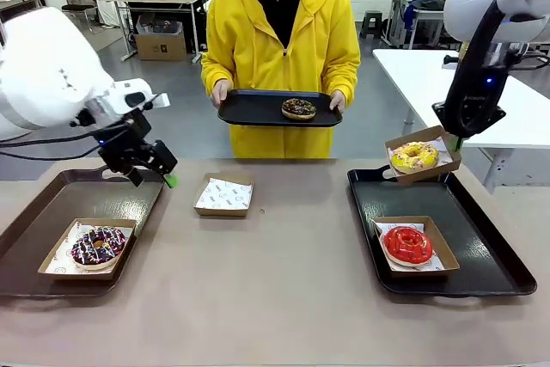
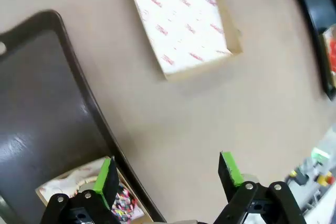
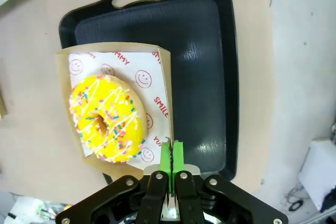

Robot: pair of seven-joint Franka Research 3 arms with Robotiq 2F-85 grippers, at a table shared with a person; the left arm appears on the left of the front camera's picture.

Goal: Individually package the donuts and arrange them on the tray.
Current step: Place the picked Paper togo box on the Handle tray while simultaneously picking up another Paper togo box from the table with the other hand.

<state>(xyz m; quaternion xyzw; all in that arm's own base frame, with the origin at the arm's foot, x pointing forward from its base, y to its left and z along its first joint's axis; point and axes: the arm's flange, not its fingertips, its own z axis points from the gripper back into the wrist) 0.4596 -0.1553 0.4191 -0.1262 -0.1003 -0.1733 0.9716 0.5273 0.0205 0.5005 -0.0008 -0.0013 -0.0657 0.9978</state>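
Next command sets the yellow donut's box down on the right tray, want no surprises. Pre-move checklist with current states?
1. Grip: right hand shut on carried box wall. Ok.
2. Load: yellow donut seated inside. Ok.
3. Landing spot: right tray bare beyond red donut. Ok.
4. Other arm: left hand open, across the table by left tray. Ok.
5. Box height above tray: cannot tell.

The red donut [image 1: 406,244] looked glossy. The cardboard box [image 1: 222,212] was lined with printed paper [image 1: 225,194]; the desk [image 1: 284,298] was matt.
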